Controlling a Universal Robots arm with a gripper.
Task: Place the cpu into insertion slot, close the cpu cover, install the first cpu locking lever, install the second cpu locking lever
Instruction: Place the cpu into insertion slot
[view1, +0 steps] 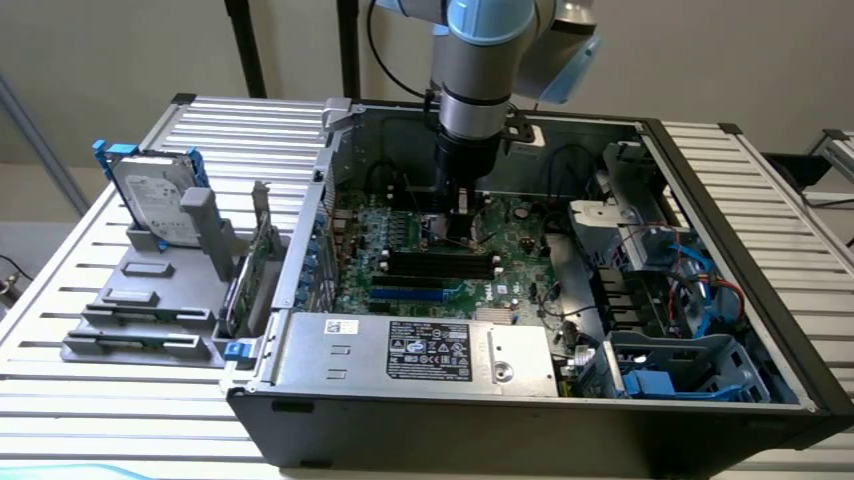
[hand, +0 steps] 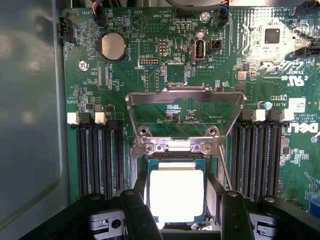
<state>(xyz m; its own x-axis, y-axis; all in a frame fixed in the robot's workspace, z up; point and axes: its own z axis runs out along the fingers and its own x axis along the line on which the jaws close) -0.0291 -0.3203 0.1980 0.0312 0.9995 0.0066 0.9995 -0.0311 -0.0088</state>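
- We judge the first step to be at its end: the cpu (hand: 176, 192) lies flat inside the insertion slot (hand: 212, 187), its pale lid facing up and its edges square to the rim.
- The gripper (hand: 181, 200) hangs low over the socket with its jaws released. One of the black fingers (hand: 136, 215) stands on each side of the chip, just beside it, and neither looks to be touching it.
- The cpu cover (hand: 185, 96) is not yet closed. It stands tilted up on its hinge at the far edge of the socket, and green board shows through its window.
- We cannot make out how the two locking levers stand, so we count both as not yet installed.
- In our judgement, closing the cover calls for the fingers to be clear of the socket and for the frame to swing down without nudging the chip.
- The open computer case (view1: 534, 425) lies on its side and holds the motherboard (hand: 150, 30), a silver power supply (view1: 414, 350) at its near wall and a drive cage (view1: 681, 365) with blue parts at the exterior view's right.
- The long black memory slots (hand: 97, 160) flanking the socket look unfilled.
- On the exterior view's left, a grey fixture tray (view1: 134, 320) holds a hard drive (view1: 150, 195) standing upright.
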